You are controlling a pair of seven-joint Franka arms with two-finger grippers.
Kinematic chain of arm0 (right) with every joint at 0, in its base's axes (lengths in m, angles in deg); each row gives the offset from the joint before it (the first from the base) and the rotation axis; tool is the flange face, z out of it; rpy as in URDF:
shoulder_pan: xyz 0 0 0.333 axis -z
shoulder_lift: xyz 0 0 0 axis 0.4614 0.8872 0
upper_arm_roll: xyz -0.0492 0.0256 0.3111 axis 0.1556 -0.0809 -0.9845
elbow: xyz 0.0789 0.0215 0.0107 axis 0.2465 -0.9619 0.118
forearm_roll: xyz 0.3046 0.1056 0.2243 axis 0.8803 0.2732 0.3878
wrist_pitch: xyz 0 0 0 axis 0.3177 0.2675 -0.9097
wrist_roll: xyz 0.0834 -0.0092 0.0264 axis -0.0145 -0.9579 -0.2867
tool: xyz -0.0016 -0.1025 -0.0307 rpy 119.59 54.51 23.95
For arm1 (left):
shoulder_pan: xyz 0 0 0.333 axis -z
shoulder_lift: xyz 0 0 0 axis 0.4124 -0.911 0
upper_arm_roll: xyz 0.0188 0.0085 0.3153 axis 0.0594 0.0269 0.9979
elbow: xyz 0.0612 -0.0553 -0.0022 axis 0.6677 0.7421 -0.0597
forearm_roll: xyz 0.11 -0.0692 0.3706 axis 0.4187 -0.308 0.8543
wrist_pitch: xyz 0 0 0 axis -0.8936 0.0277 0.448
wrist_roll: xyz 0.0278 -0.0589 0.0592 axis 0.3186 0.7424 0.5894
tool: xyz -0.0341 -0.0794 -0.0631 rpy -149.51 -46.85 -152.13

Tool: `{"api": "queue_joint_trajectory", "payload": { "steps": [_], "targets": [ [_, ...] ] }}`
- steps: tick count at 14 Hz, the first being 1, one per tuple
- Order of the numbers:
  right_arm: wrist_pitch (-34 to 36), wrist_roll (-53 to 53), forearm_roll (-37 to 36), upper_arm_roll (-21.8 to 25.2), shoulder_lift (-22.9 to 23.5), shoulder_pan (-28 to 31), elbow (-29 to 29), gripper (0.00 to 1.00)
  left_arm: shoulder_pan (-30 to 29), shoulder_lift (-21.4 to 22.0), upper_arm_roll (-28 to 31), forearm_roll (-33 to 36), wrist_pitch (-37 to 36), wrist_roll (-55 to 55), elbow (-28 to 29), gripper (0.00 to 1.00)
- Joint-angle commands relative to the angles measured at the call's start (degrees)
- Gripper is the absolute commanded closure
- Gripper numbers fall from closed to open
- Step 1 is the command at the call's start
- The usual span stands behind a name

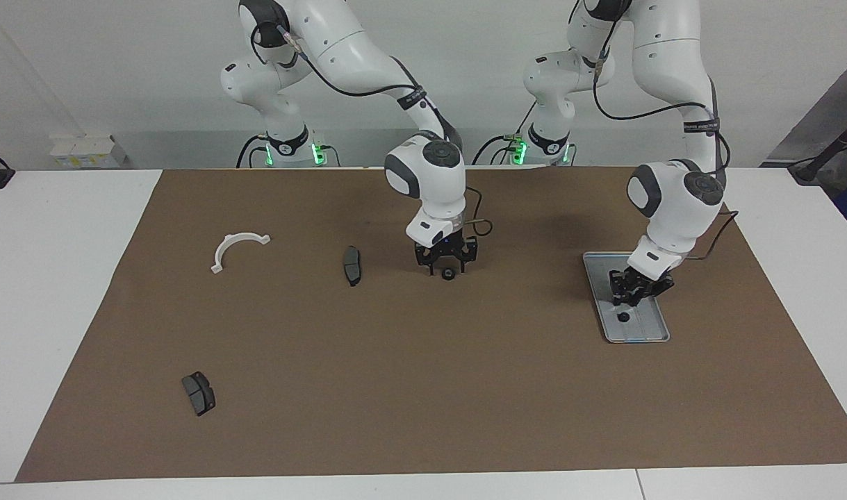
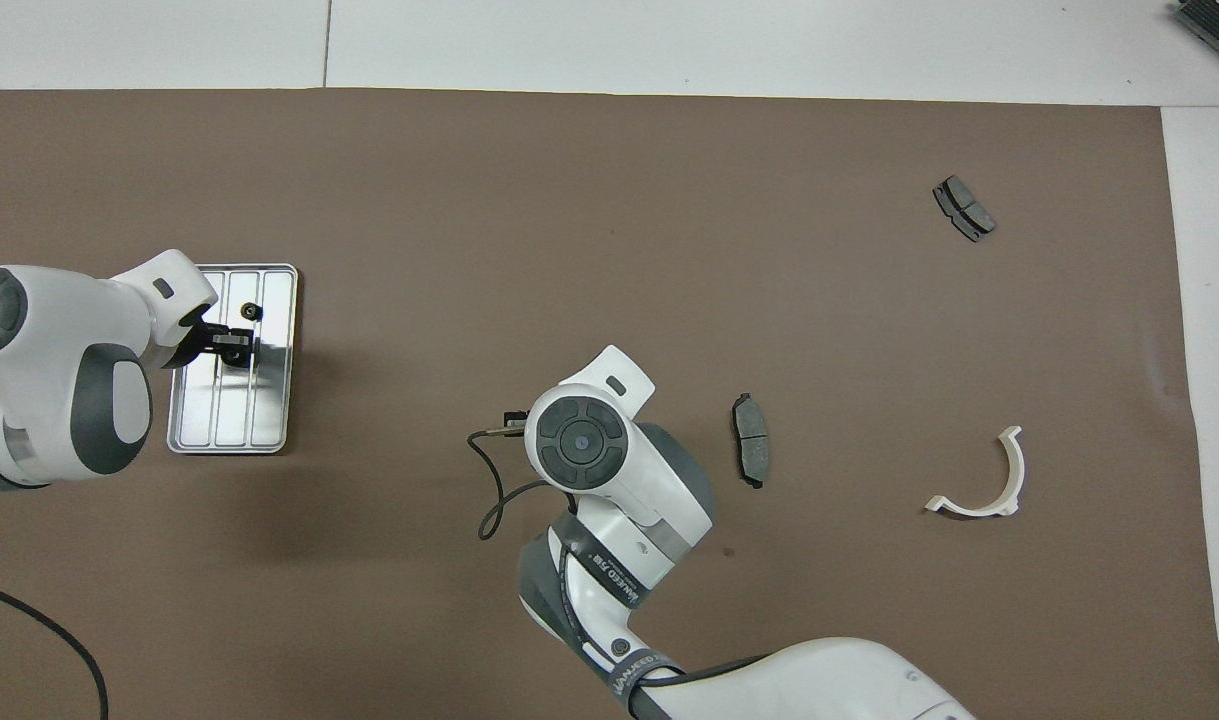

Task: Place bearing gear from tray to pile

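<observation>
The silver tray [image 1: 647, 335] [image 2: 269, 435] lies toward the left arm's end of the brown mat. My left gripper [image 1: 631, 294] [image 2: 233, 346] is down in it, shut on a small black bearing gear that its fingers mostly hide. A second gear [image 1: 624, 317] [image 2: 252, 311] lies loose in the tray, farther from the robots. A third gear [image 1: 448, 273] sits on the mat at mid-table, and my right gripper [image 1: 447, 264] stands open, low over it. In the overhead view the right wrist covers that gear. The pile's brake pad [image 1: 352, 265] [image 2: 750, 452] lies beside the right gripper.
A white half-ring bracket [image 1: 237, 244] [image 2: 999, 490] lies toward the right arm's end of the mat. Another dark brake pad [image 1: 199, 393] [image 2: 964, 208] lies farther from the robots. A black cable loops off the right wrist [image 2: 499, 495].
</observation>
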Motion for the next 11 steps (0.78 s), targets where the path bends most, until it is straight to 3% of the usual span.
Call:
{"api": "queue_joint_trajectory", "payload": {
  "steps": [1, 5, 9, 11],
  "targets": [
    [-0.73, 1.39, -1.60, 0.16, 0.70, 0.08, 0.95, 0.59, -0.68, -0.45, -0.19, -0.31, -3.48, -1.02, -2.99, 0.88],
    [-0.29, 1.47, -3.18, 0.25, 0.35, 0.78, 0.95, 0.93, 1.33, -1.23, -0.45, -0.92, -10.34, 1.60, -11.61, 0.89],
    [0.50, 0.69, -3.18, 0.60, -4.65, 4.81, -0.01, 0.98, 11.16, -1.41, -0.54, -0.83, -8.07, 23.19, -13.21, 0.89],
    [0.94, -0.97, -3.18, 0.60, -7.73, 8.15, -2.20, 1.00, 16.69, -1.94, -0.63, -0.92, -3.43, 33.03, -12.60, 0.89]
  ]
}}
